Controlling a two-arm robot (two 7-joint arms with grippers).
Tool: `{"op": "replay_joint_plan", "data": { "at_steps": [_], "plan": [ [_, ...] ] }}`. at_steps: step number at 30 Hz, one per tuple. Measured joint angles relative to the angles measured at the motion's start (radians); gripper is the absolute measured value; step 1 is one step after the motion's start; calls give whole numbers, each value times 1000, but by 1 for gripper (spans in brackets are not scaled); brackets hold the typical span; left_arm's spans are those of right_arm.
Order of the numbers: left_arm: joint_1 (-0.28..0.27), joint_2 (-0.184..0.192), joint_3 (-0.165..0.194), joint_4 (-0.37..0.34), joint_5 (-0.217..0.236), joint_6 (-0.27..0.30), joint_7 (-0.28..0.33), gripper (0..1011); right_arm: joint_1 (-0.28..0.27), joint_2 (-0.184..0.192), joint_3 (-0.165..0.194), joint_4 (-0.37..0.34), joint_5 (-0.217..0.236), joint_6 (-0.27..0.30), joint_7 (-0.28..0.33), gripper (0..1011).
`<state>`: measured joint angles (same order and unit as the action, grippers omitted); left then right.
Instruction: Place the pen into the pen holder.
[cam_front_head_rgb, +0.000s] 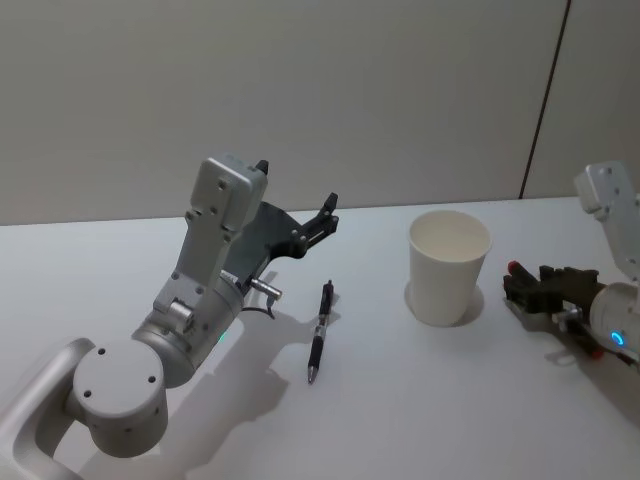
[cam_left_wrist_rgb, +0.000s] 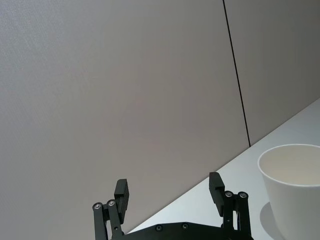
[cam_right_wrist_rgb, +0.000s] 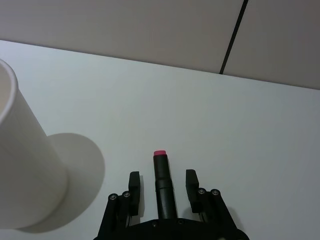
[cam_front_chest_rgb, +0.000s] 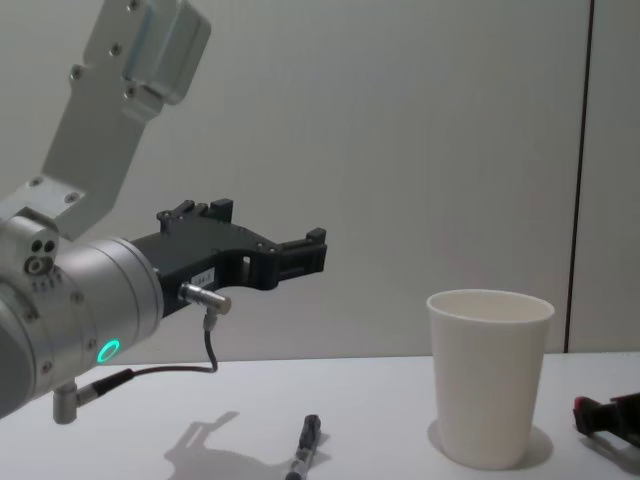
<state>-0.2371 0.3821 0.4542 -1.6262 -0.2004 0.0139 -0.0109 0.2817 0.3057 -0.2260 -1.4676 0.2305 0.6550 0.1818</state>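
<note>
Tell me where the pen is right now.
In the head view the pen lies flat on the table near the middle, between the left arm and the cup, touching neither.

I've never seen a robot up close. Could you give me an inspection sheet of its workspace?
Surface: white table.
Job's things: pen lying flat, left of the upright pen holder.
Clutter: nothing seen.
Grippers: left gripper open, raised above the table; right gripper open, low, right of the pen holder, with a black red-tipped stick inside it.
Cables: thin black cable at the left wrist.
Surroundings: plain wall with a dark vertical seam.
</note>
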Motion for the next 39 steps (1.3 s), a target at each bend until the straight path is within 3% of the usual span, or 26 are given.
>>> {"op": "replay_joint_plan", "data": {
  "at_steps": [39],
  "plan": [
    [0,0,0,0,0,0,0,1001,0,0,0,1,0,1,0,302]
  ]
}}
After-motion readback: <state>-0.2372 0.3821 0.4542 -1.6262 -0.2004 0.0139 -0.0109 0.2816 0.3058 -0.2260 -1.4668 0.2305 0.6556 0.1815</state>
